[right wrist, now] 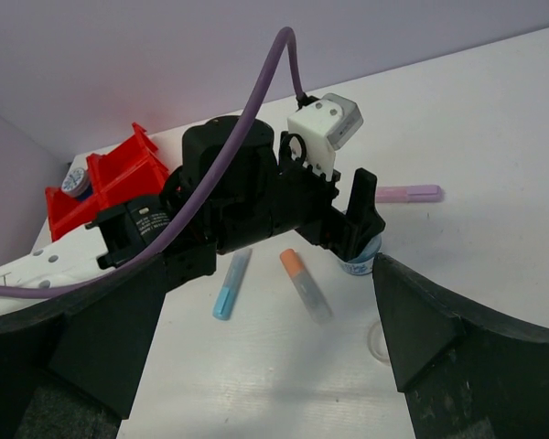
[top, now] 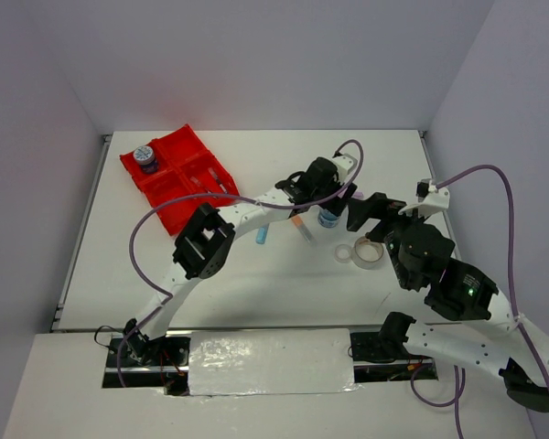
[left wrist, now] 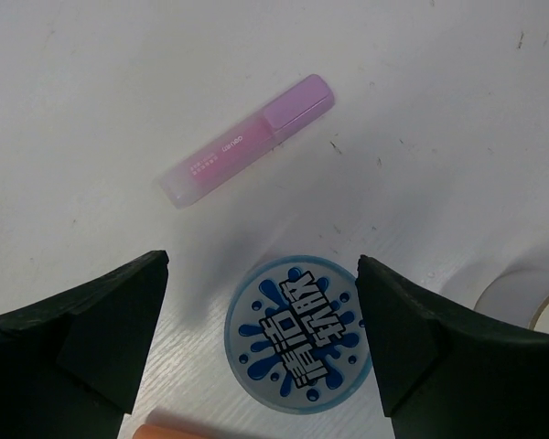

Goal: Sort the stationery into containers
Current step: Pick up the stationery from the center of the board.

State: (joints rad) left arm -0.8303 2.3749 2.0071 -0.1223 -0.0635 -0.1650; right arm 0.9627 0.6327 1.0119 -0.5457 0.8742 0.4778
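Loosely, left pincer (left wrist: 261, 274) straddles tub (left wrist: 299, 335)

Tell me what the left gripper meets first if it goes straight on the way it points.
The round tub with the blue-and-white splash lid: it sits on the table between the open fingers of the left gripper, straight ahead. The gap above it is hard to judge.

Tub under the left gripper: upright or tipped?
Upright: tub shows its round patterned lid flat-on to the wrist camera, standing on the table under the left gripper.
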